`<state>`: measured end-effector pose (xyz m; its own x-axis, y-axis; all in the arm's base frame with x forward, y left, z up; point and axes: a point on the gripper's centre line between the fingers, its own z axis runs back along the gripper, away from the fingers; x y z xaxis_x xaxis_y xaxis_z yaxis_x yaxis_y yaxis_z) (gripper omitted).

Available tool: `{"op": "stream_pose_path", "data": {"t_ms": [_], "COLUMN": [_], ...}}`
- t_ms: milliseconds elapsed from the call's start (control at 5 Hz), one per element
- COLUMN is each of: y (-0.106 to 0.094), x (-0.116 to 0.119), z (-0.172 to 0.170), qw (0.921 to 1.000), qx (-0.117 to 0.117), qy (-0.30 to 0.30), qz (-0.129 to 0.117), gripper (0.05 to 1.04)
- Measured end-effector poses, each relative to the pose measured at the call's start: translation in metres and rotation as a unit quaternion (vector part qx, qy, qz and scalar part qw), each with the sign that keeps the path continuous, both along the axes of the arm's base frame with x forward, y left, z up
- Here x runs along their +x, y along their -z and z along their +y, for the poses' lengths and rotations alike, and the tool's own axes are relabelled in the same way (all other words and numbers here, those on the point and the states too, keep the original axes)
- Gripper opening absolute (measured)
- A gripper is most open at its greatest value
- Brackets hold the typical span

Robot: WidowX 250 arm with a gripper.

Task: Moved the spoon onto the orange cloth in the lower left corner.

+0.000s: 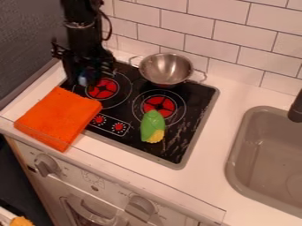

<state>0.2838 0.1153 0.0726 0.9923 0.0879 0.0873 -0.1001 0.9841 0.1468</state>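
End effector (88, 79) hangs just behind the orange cloth (59, 118).

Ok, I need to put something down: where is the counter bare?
The white countertop is bare between the cooktop and sink, and in a strip before the cooktop's front edge. Crowded: back left, where the gripper hangs near the orange cloth; the metal bowl and toy corn take the cooktop's right side.

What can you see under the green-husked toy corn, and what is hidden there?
The toy corn lies on the black stovetop, its upper end overlapping the middle red burner. The parts of both directly beneath it are covered and cannot be seen.
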Motion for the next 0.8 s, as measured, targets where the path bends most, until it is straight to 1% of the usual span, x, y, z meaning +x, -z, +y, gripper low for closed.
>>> {"op": "stream_pose_path", "data": {"t_ms": [200, 400, 600, 800], "y": [0.001, 0.015, 0.016, 0.025], "x": [-0.038, -0.059, -0.065, -0.067], "z": [0.007, 0.012, 0.022, 0.026], "qw": [0.9999, 0.9995, 0.9995, 0.9989], "qx": [-0.006, -0.019, -0.012, -0.01], "qy": [-0.01, 0.0, 0.002, 0.005], "qz": [0.01, 0.027, 0.03, 0.046], "gripper": [0.425, 0.425, 0.425, 0.497]}}
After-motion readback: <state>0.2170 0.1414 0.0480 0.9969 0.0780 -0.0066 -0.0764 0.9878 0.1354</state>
